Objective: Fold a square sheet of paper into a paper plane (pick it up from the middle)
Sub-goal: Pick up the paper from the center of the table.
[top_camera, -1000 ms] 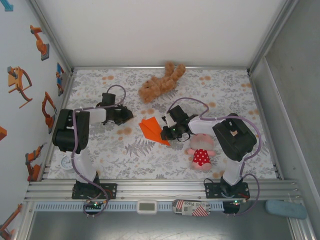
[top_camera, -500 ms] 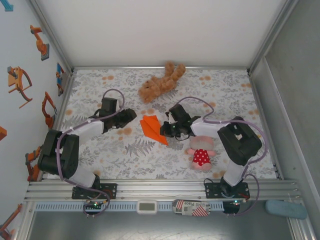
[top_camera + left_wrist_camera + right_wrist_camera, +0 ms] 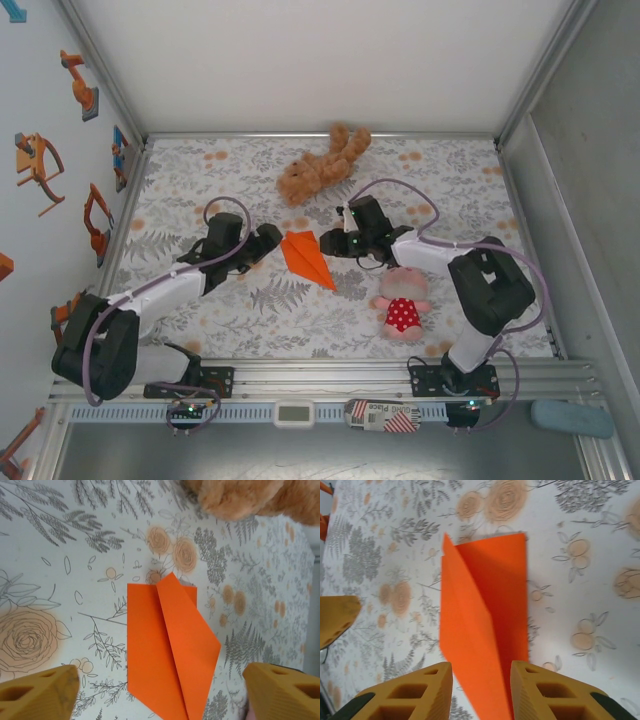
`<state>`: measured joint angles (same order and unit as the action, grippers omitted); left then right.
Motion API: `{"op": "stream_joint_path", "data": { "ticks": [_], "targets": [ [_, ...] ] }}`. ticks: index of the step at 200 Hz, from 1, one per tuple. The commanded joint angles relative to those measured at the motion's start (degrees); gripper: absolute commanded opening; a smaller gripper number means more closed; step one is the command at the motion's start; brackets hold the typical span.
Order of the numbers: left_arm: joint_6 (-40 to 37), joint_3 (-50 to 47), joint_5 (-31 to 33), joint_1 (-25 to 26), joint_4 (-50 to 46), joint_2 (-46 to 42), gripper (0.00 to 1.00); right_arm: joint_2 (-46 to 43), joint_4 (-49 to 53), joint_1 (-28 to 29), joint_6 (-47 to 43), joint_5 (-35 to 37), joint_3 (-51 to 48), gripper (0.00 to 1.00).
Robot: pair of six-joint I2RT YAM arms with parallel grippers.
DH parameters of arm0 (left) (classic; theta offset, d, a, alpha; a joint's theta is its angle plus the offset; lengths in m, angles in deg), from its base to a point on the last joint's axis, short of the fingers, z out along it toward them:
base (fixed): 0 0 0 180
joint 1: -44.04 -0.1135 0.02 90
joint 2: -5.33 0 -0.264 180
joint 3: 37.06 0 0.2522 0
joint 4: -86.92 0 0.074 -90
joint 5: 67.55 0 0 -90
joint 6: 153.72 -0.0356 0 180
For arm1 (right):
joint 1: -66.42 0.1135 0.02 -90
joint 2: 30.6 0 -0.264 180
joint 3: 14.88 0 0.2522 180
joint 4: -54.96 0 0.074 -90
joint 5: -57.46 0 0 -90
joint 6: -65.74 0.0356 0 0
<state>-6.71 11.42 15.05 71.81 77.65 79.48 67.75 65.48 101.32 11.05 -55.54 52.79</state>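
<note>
The square sheet of paper is folded into an orange paper plane (image 3: 306, 258), a narrow dart with a centre crease, lying on the flowered tablecloth at mid-table. My left gripper (image 3: 265, 242) stands just left of it, wide open, its yellow fingers either side of the plane (image 3: 170, 650) without touching it. My right gripper (image 3: 330, 241) is at the plane's right side, open, its fingertips (image 3: 427, 680) apart with the plane (image 3: 480, 625) running between them. One flap of the plane stands slightly raised. A left finger (image 3: 337, 615) shows in the right wrist view.
A brown plush bear (image 3: 322, 165) lies behind the plane, its fur (image 3: 250, 500) close ahead of the left gripper. A pink doll in a red dress (image 3: 402, 305) lies under the right arm. Walls close in the table on three sides.
Both grippers have opened, the left widely, the right partly. The left arm stretched out toward the plane. The right gripper drew back and let go of the plane.
</note>
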Motion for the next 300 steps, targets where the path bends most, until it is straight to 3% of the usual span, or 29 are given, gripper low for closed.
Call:
{"op": "stream_joint_path", "data": {
  "ticks": [1, 17, 69, 164, 201, 248, 300],
  "targets": [
    [1.97, -0.70, 3.67, 0.18, 0.69, -1.22, 0.95, 2.00, 0.51, -1.09, -4.87, -2.82, 3.58, 0.35],
    [1.79, -0.13, 4.15, 0.17, 0.47, -0.60, 1.00, 3.87, 1.13, -1.17, -6.22, -4.87, 5.58, 0.35],
    [2.14, 1.38, 0.07, 0.26, 3.63, 1.69, 0.96, 8.12, 2.10, -1.35, -7.80, -8.30, 8.04, 0.36],
    [0.00, 0.79, -1.08, 0.97, 5.12, 3.50, 0.96, 12.59, 2.60, -1.50, -10.06, -10.10, 11.95, 0.33],
    [-1.09, 1.04, -1.00, 0.95, 4.34, 2.93, 0.96, 13.21, 1.41, -1.50, -10.52, -11.88, 11.84, 0.23],
    [-1.94, 0.75, -2.94, 0.97, 6.51, 2.31, 0.97, 11.03, -3.37, -1.72, -10.24, -13.37, 9.60, 0.00],
    [-3.34, 0.35, -6.75, 1.00, 11.69, -2.29, 0.98, 2.23, -17.28, -3.56, -1.25, -16.98, 4.88, 0.00]
  ]
}}
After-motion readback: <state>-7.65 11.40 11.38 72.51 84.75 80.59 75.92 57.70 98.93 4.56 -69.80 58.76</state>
